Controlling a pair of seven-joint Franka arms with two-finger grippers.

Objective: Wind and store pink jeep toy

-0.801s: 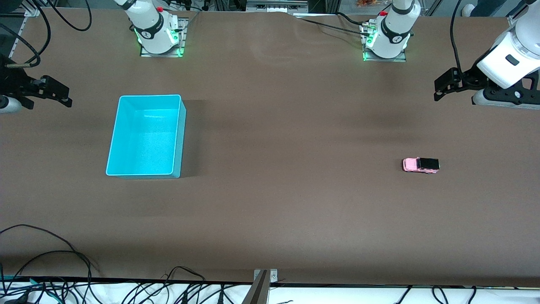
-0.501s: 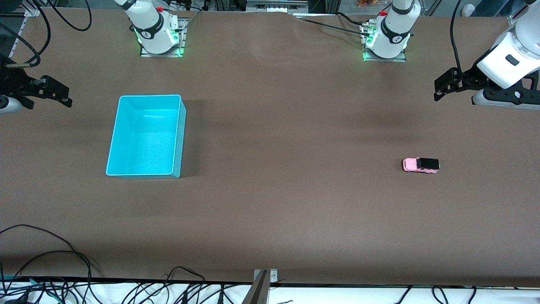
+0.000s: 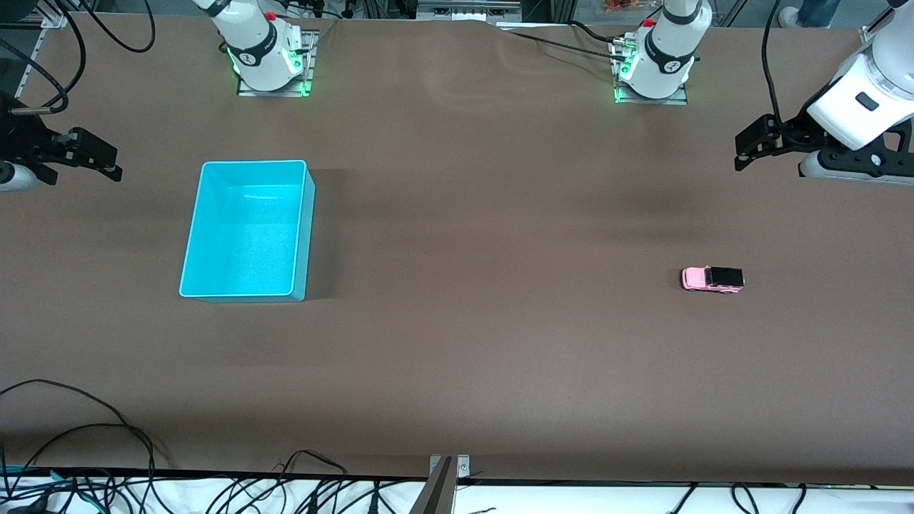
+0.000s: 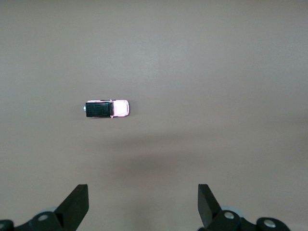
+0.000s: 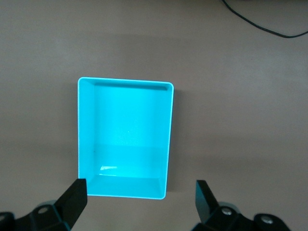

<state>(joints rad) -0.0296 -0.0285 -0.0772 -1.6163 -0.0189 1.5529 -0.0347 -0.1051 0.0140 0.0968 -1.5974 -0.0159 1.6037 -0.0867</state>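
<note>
The pink jeep toy (image 3: pixel 712 278) with its black roof stands on the brown table toward the left arm's end; in the left wrist view the jeep (image 4: pixel 107 109) lies small on bare tabletop. My left gripper (image 3: pixel 742 153) hangs open high over the table's edge at that end, its gripper (image 4: pixel 142 192) empty and well apart from the jeep. A turquoise bin (image 3: pixel 308 235) sits empty toward the right arm's end. My right gripper (image 3: pixel 107 163) waits open over that end; in its wrist view the gripper (image 5: pixel 140 184) hovers above the bin (image 5: pixel 171 139).
Both arm bases (image 3: pixel 264 61) (image 3: pixel 653 68) stand along the edge farthest from the front camera. Black cables (image 3: pixel 86 442) trail over the table's nearest edge, and a metal bracket (image 3: pixel 444 482) sits at its middle. A cable (image 5: pixel 260 21) lies near the bin.
</note>
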